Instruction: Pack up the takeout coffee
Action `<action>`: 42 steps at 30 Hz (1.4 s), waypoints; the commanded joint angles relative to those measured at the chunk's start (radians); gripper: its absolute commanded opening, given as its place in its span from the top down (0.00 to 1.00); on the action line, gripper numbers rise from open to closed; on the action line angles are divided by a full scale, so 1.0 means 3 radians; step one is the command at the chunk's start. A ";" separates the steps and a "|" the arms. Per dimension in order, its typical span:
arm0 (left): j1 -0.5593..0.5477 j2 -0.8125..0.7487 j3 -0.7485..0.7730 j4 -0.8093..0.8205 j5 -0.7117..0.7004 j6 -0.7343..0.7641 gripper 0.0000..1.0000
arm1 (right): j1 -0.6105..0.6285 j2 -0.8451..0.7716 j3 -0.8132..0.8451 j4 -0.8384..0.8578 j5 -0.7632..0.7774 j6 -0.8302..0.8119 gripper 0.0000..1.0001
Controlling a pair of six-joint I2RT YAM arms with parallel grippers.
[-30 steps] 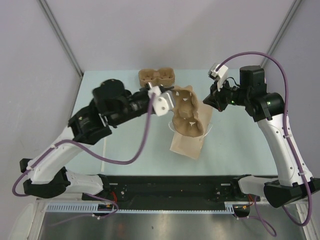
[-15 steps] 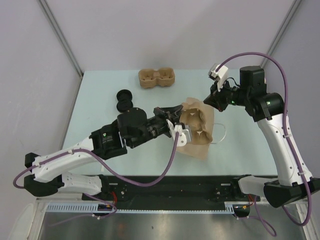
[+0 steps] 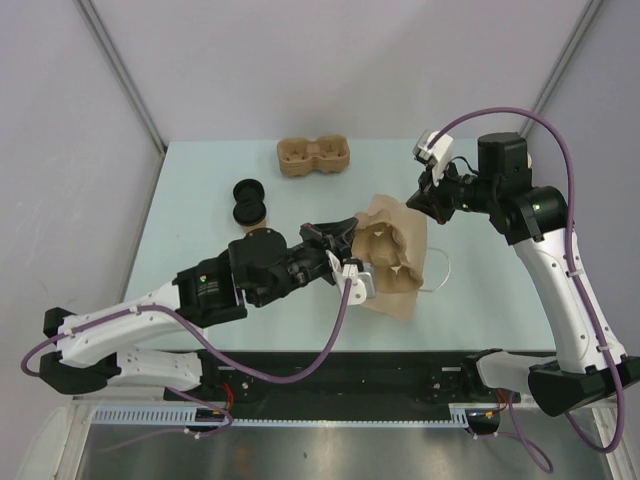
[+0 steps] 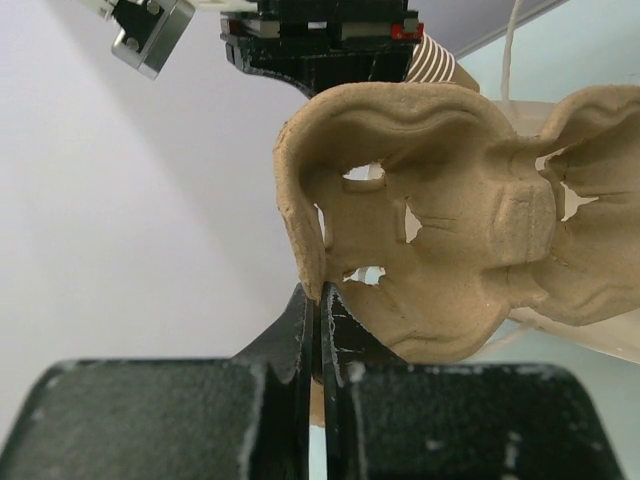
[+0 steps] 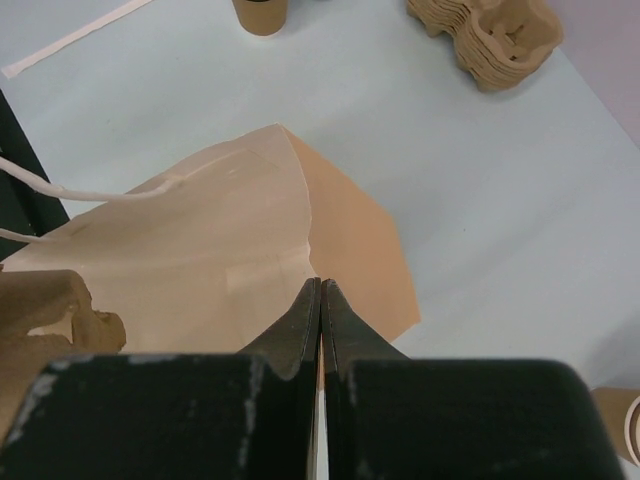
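The tan takeout cup (image 3: 250,212) with its black lid stands at the table's left, and another black lid (image 3: 246,189) lies just behind it. In the right wrist view only the cup's wall (image 5: 261,12) shows at the top edge. My left gripper (image 3: 350,241) (image 4: 320,293) is shut on the rim of a brown pulp two-cup tray (image 3: 386,250) (image 4: 450,220). It holds the tray over the mouth of a brown paper bag (image 3: 390,300) (image 5: 200,250). My right gripper (image 3: 413,200) (image 5: 320,283) is shut on the bag's upper edge.
A stack of pulp trays (image 3: 314,155) (image 5: 495,35) sits at the back of the table. The bag's white handle (image 3: 441,270) loops out to the right. A thin white strip (image 5: 70,38) lies on the table, and a tan rim (image 5: 622,425) shows at the lower right corner.
My left arm has swung forward and down, carrying the tray from above the bag onto its mouth. That uncovered the cup and lids. The right arm has stayed put.
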 commanded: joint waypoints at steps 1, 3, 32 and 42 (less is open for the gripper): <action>-0.0038 -0.0144 0.0077 -0.0138 -0.0148 0.0031 1.00 | 0.0010 -0.0071 0.0017 0.0006 0.0016 -0.0078 1.00; -0.0038 -0.0165 0.0107 -0.0122 -0.0210 0.0057 1.00 | 0.0010 -0.0066 0.0007 0.0016 0.0001 -0.0078 1.00; 0.0039 -0.0185 0.0261 0.0190 -0.0384 -0.0152 1.00 | 0.0051 -0.0030 0.0012 0.0057 -0.0010 -0.0068 1.00; -0.0032 -0.0211 -0.0046 -0.0260 0.0056 -0.0020 1.00 | 0.0081 -0.0035 0.0007 0.0011 -0.0020 -0.0099 1.00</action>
